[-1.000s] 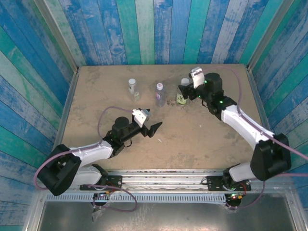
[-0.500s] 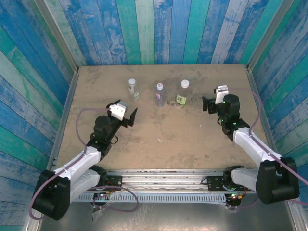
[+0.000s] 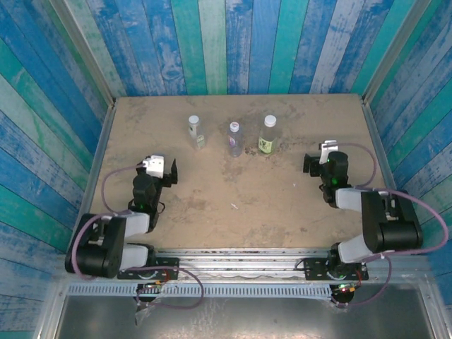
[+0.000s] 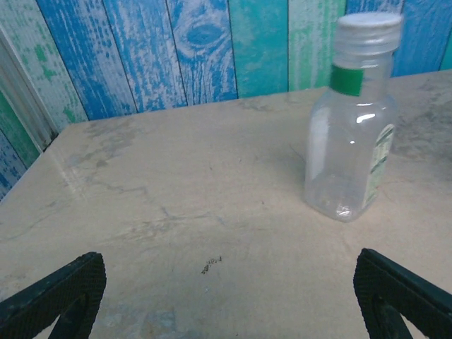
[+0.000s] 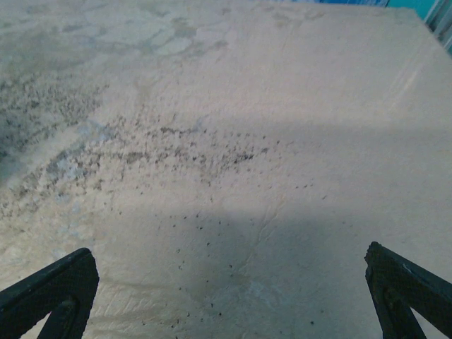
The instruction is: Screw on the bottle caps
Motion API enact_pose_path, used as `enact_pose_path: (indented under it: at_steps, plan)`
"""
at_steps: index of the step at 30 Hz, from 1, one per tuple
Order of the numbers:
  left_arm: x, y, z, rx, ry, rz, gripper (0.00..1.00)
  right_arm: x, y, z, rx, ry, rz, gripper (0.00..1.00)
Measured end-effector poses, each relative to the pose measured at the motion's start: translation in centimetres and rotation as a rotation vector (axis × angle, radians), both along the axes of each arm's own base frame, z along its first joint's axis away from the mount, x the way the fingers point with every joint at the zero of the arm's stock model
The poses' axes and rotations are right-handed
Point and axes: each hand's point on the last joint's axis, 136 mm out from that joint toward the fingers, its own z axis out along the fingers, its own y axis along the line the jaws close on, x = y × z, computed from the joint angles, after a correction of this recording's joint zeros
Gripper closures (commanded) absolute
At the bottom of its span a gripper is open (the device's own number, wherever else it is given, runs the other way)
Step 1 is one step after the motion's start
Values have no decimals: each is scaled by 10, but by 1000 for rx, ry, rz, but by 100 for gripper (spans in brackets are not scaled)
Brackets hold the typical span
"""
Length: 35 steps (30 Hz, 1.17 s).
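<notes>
White caps point(image 3: 268, 121) on all three bottles point(image 3: 234, 135), twelve o'clock. Right claw point(image 3: 309, 164) has quit green-label bottle point(image 3: 267, 143), back at three; left claw point(image 3: 171, 171) back at nine. Both wide, empty. Job looks done.

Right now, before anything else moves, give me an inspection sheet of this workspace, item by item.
Surface: tan table, scuffed, with a dark speckled stain beside the bottles.
Job's things: left bottle, middle bottle and right bottle stand upright in a row at the far side, each with a white top; the left bottle's cap sits on its neck, tightness cannot be told.
Clutter: one small pale fleck mid-table.
Grippers: left gripper and right gripper open, empty, apart from the bottles.
Cables: a purple cable loops off each arm.
Surroundings: blue and green plank walls on three sides; metal rail at the near edge.
</notes>
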Motion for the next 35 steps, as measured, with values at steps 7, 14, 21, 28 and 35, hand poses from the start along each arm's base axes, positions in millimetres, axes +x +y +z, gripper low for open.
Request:
enact_pose_path:
  at_steps: [7, 14, 21, 28, 35]
  plan:
    - [25, 22, -7, -66, 17, 63, 6, 6, 4, 11, 2, -58, 24, 0]
    - [32, 29, 2, -106, -7, 102, 6, 7, 5, 13, 2, -71, 29, 0]
    - [32, 30, 2, -111, -7, 111, 7, 7, 5, 15, 1, -76, 29, 0]
    - [32, 30, 2, -112, -8, 111, 6, 8, 5, 15, 1, -77, 29, 0]
    - [31, 30, 2, -113, -7, 112, 6, 8, 5, 15, 1, -77, 30, 0]
